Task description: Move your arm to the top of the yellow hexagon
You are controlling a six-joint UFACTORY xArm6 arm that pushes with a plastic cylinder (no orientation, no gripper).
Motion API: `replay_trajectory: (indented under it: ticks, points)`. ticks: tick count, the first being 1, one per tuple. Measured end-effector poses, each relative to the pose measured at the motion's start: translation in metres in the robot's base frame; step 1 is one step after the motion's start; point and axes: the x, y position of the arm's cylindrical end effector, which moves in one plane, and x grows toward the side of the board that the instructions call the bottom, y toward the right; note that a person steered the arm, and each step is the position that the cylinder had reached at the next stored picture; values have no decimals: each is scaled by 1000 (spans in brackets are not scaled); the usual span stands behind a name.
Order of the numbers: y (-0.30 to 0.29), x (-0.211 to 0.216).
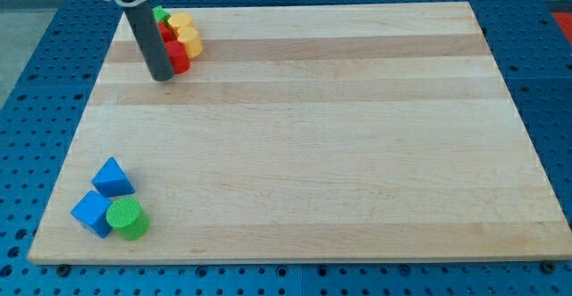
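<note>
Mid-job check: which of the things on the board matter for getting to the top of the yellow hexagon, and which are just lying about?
Job in hand:
- yellow hexagon, in the cluster at the view's top left
- my tip, just left of and below that cluster

Lying about:
- second yellow block, shape unclear
- red blocks
- green block, partly hidden by the rod
- blue triangle
- blue cube
- green cylinder

Blue triangle (113, 178), blue cube (91, 213), green cylinder (127, 218) clustered bottom-left.
</note>
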Motion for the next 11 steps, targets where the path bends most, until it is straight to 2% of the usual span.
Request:
replay_trajectory:
  ticks: [2,3,4,5,6,8,10,11]
  points:
    - [0,-3]
    - [18,9]
    - [75,5]
    - [138,-24]
    - [146,-71]
    - [48,-141]
    - [46,-143]
    - [15,-143]
